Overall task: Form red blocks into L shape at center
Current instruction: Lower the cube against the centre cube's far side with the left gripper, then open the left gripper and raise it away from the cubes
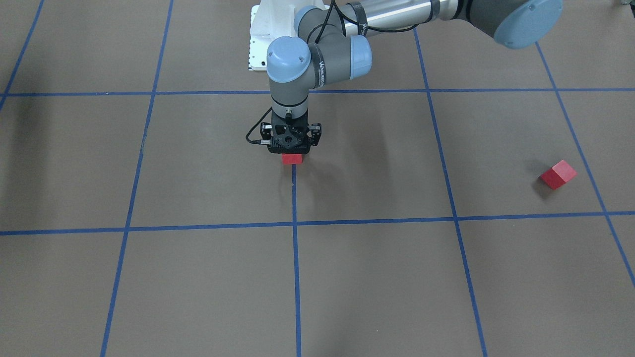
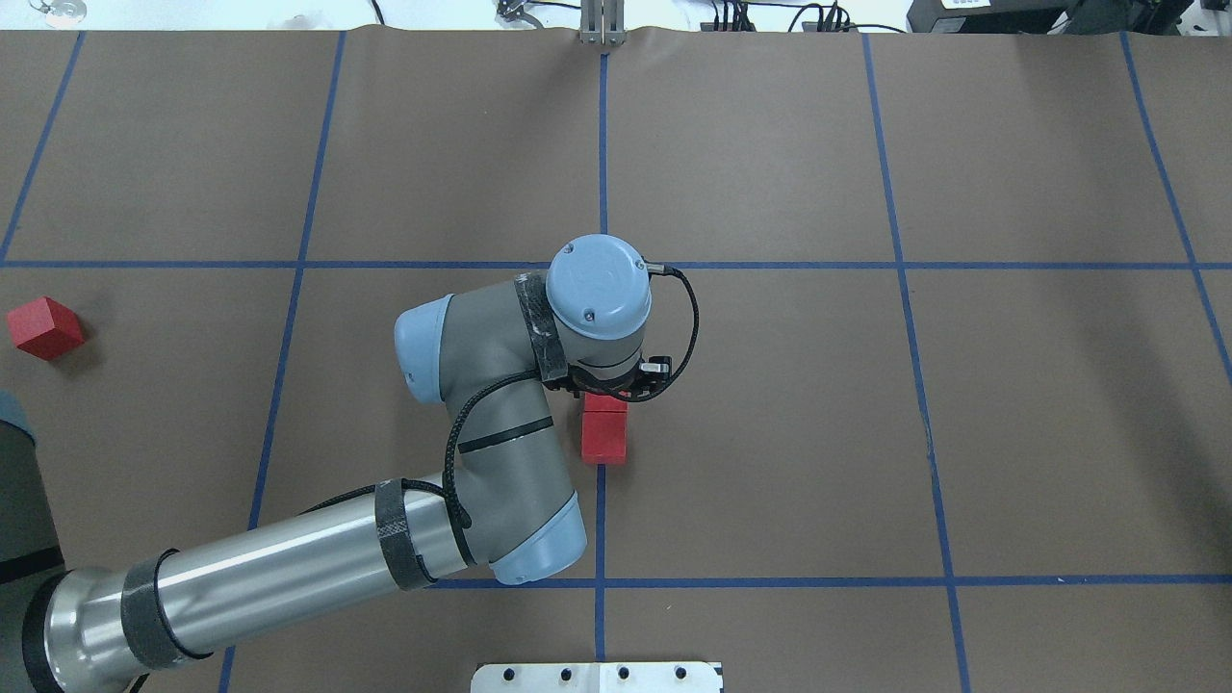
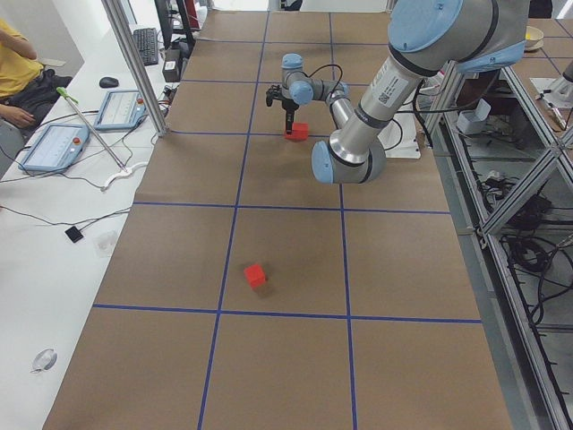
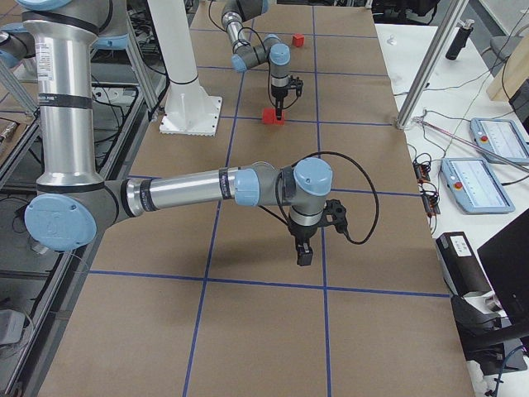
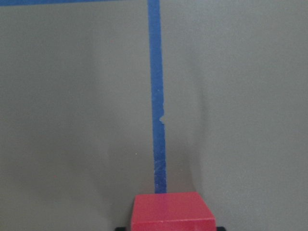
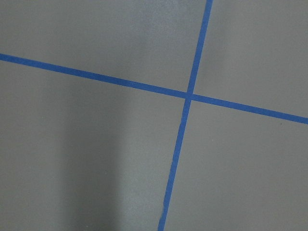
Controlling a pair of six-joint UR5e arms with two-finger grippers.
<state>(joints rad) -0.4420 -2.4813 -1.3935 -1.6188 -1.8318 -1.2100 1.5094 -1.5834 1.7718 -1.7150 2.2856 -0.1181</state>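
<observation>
Two red blocks lie touching in a short row on the centre blue line. My left gripper [image 1: 291,151] stands straight down over the one farther from my base [image 1: 291,158], with its fingers opening at that block's sides. This block fills the bottom edge of the left wrist view [image 5: 173,211]. The nearer block [image 2: 604,443] shows just behind it in the overhead view. A third red block [image 1: 558,174] lies alone, turned askew, far out on my left side [image 2: 43,327]. My right gripper [image 4: 304,253] hangs above the bare mat, away from the blocks; it is open.
The white base plate [image 1: 260,39] sits at the table's robot-side edge. Blue tape lines [image 6: 188,95] divide the brown mat into squares. A metal post [image 4: 430,58] and a side bench with tablets [image 4: 496,136] stand on the operators' side. A person in yellow [image 3: 13,63] sits there.
</observation>
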